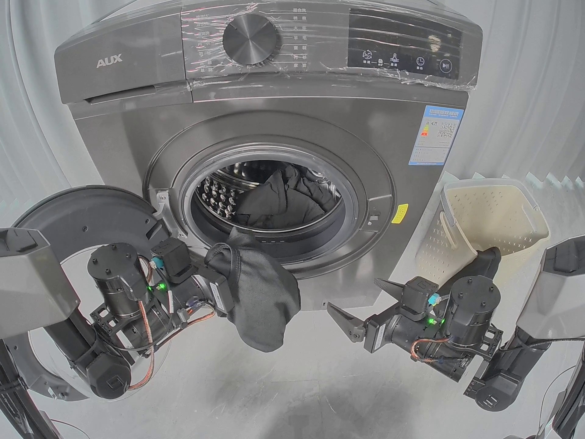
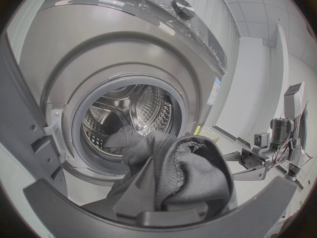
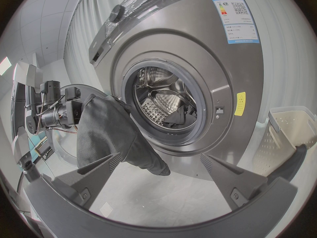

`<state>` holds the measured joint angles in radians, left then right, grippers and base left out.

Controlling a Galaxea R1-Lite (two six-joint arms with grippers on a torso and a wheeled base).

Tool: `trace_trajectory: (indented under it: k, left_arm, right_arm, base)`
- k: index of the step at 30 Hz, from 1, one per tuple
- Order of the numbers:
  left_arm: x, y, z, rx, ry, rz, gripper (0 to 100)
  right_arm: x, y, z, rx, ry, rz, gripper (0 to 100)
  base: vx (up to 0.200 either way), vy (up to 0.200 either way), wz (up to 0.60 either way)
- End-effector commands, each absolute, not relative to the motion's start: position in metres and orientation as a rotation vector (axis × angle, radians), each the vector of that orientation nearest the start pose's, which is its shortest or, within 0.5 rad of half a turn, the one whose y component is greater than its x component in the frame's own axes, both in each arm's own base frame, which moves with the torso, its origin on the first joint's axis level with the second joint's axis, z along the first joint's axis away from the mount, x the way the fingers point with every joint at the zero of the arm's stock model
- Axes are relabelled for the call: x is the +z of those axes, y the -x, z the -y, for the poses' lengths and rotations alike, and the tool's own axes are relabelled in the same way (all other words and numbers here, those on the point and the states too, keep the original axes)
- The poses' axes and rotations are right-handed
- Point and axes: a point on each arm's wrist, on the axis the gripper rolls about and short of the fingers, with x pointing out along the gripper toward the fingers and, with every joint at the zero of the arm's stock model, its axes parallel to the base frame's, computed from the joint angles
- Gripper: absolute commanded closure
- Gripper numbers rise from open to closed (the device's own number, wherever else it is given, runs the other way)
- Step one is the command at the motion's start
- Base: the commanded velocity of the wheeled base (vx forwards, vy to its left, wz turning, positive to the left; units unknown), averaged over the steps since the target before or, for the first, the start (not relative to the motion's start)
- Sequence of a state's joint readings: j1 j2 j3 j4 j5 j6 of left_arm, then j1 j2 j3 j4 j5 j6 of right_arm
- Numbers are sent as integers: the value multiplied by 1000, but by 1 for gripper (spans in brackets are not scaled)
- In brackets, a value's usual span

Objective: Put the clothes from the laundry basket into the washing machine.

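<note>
**Garment [image 1: 265,303] held before the washer [image 1: 262,117] mouth**

Washer stands front-on with its door [image 1: 79,221] swung wide to the robot's left. The drum [image 1: 231,196] is exposed, and dark clothes [image 1: 283,202] already lie inside. Just beside the washer, on the robot's right, a pale basket [image 1: 493,214] sits tilted with a dark cloth [image 1: 484,263] hanging at its lower rim. The garment, a dark mesh piece, hangs just below and in front of the drum opening, outside the seal. It drapes over the left claw [image 1: 228,281], which pinches it near the top. The right claw [image 1: 365,305] hovers low between washer and basket, fingers spread with nothing between them.

The step in hand looks like the carry: one piece is at the mouth but not yet in. The next move calls for lifting the left claw over the seal and reaching far enough inside that the loose lower end follows, then letting go. A trailing end could catch on the lip. At least one cloth seems left in the basket.

Floor [image 1: 292,385] is smooth grey and faintly glossy. A pale curtain [image 1: 536,92] hangs behind the washer, with a white wall [image 2: 257,83] and a tiled ceiling [image 3: 43,20] beyond.
</note>
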<state>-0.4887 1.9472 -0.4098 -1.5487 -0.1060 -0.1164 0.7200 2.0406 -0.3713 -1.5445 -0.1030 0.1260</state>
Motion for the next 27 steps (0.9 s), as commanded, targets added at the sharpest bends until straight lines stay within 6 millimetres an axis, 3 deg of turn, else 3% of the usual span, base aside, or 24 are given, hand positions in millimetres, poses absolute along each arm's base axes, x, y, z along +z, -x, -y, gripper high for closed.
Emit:
trace_trajectory:
  k: [1, 4, 10, 15, 22, 27]
  left_arm:
    - [107, -257, 143, -606, 115, -28, 100]
    - [105, -257, 147, -618, 113, -35, 100]
    - [106, -251, 164, -630, 117, -27, 100]
    - [99, -288, 191, -619, 87, 46, 100]
    - [71, -316, 204, -604, 85, 22, 100]
    - [54, -366, 218, -562, 128, 91, 100]
  right_arm:
    - [73, -223, -193, 610, -70, -156, 0]
    - [74, -222, -194, 614, -71, -153, 0]
    - [79, -215, -193, 631, -73, -148, 0]
    - [75, -203, -196, 667, -59, -175, 0]
    - [76, -202, -195, 667, -59, -174, 0]
    - [76, -202, -196, 671, -58, -172, 0]
  base:
    - [200, 0, 0]
    - [200, 0, 0]
    - [0, 0, 0]
    - [0, 0, 0]
    - [0, 0, 0]
    - [0, 0, 0]
